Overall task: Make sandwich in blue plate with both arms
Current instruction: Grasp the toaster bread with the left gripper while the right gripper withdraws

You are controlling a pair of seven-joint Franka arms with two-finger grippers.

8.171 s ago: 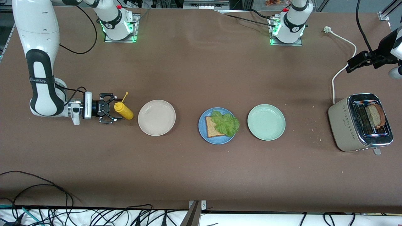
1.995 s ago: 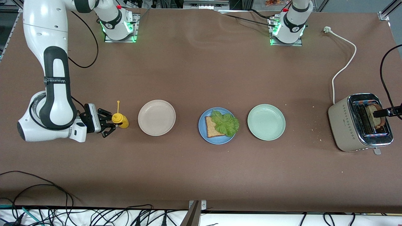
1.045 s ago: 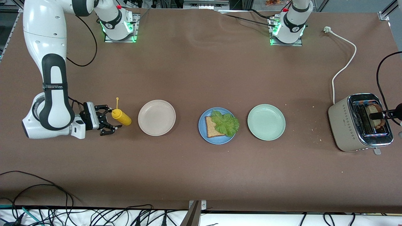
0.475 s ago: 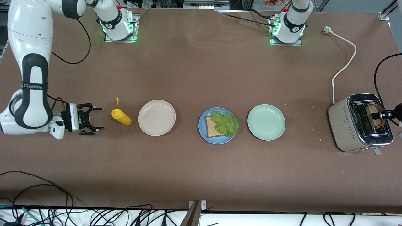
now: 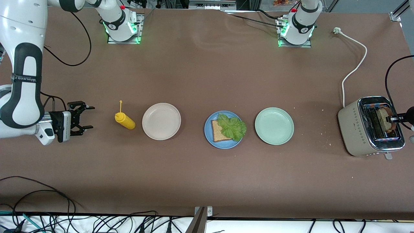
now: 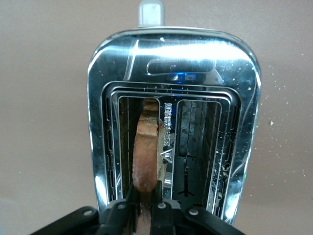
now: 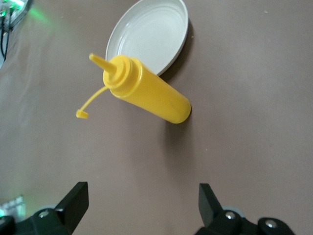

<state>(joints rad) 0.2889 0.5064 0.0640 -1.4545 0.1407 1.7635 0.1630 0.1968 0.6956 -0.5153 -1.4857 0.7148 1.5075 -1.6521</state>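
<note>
At the center of the front view we find the blue plate (image 5: 223, 129) holding one bread slice (image 5: 220, 131) under a lettuce leaf (image 5: 232, 127); neither wrist view shows it. The second toast slice (image 6: 145, 152) stands in the toaster (image 5: 370, 126) at the frame's right edge, and both the front and left wrist views show us the left gripper (image 6: 145, 205) pinching its crust. At the frame's left edge our right gripper (image 5: 84, 118) is spread wide, well apart from the upright yellow bottle (image 7: 146, 90) beside the beige plate (image 5: 161, 121).
</note>
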